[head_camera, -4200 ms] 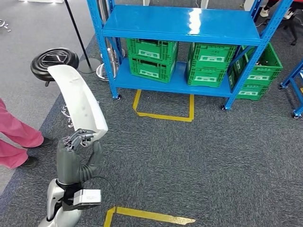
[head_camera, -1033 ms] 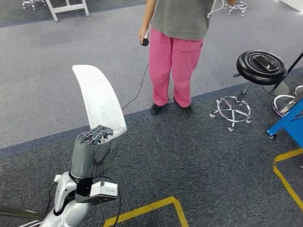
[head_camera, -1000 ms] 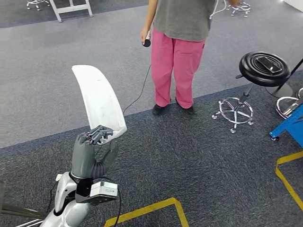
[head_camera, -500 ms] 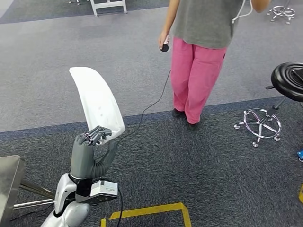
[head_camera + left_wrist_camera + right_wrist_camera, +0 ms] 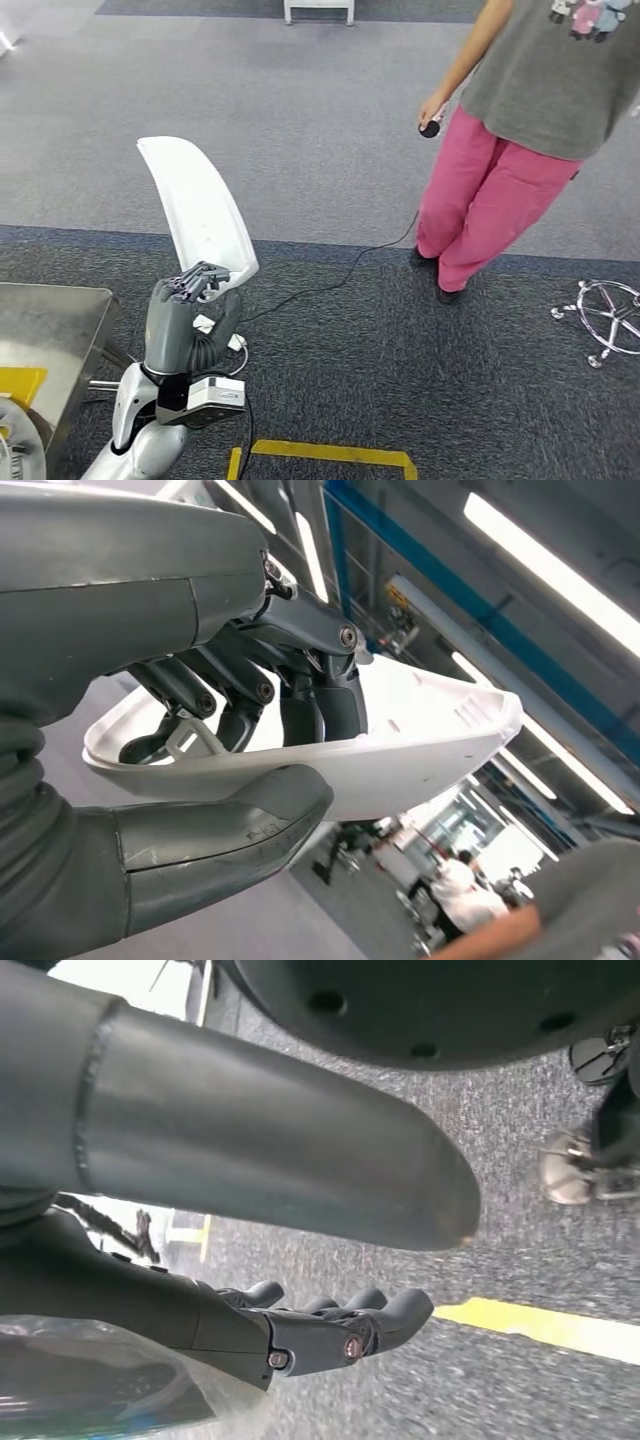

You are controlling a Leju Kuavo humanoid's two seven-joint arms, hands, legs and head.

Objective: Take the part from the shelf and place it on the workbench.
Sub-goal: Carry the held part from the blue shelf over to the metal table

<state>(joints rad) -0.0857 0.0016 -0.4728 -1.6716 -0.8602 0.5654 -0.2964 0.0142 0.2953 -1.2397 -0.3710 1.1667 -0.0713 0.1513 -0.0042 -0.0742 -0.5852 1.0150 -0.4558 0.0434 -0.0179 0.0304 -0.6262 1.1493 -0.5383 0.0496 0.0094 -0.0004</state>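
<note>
The part (image 5: 198, 210) is a long, curved white plastic shell standing upright above my left hand (image 5: 185, 325), which grips its lower end in the head view. In the left wrist view the thumb lies under the white part (image 5: 423, 740) and the dark fingers (image 5: 302, 680) curl over its rim. The metal workbench (image 5: 53, 330) shows its corner at the left edge, just left of my left arm. My right hand (image 5: 324, 1330) hangs over the carpet with its fingers stretched out and nothing in them.
A person in pink trousers (image 5: 513, 180) stands at the right, holding a small black device with a cable (image 5: 340, 275) trailing across the floor. A stool's chrome base (image 5: 607, 320) lies at the far right. Yellow floor tape (image 5: 332, 455) runs near my feet.
The camera has turned left: the person and stool slid right in the picture and the workbench corner came further in. My left hand still grips the white part the same way.
</note>
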